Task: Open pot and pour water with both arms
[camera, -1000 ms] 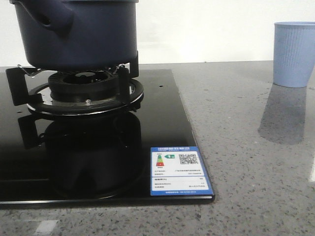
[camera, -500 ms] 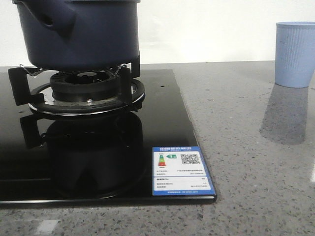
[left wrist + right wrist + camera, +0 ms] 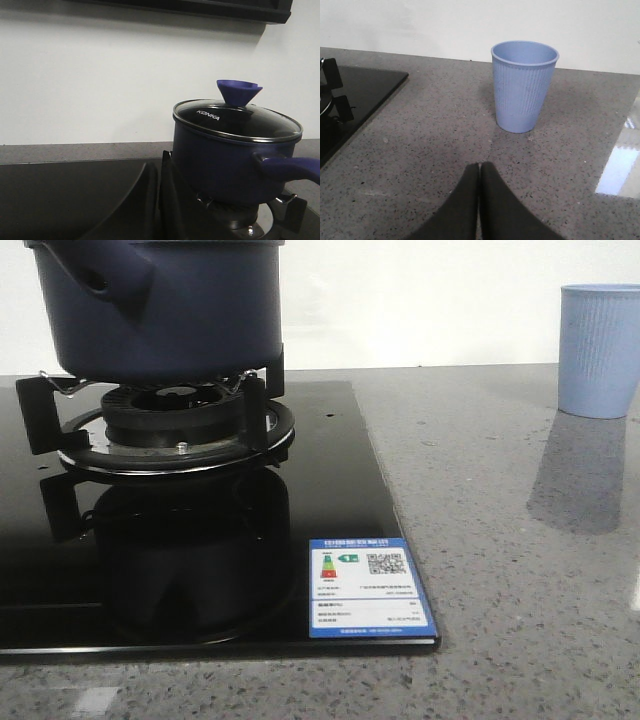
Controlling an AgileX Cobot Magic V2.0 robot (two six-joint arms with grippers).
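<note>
The dark navy-blue pot (image 3: 160, 310) stands on the burner grate of a black glass stove, at the far left in the front view. In the left wrist view the pot (image 3: 220, 160) wears a glass lid (image 3: 235, 119) with a blue knob (image 3: 238, 92), and its long handle (image 3: 290, 167) sticks out sideways. My left gripper (image 3: 159, 167) is shut and empty, low over the stove, apart from the pot. My right gripper (image 3: 480, 167) is shut and empty, low over the counter, a short way before the pale blue ribbed cup (image 3: 524, 85). Neither gripper shows in the front view.
The black glass stove (image 3: 330, 480) covers the left of the grey speckled counter (image 3: 500, 540), with a blue energy label (image 3: 368, 586) at its near right corner. The burner grate (image 3: 170, 425) raises the pot. The cup (image 3: 598, 348) stands far right. A white wall runs behind.
Between one second ago and half a second ago the front view shifted slightly, so the whole scene sits a few pixels to the right. Since then nothing has visibly moved.
</note>
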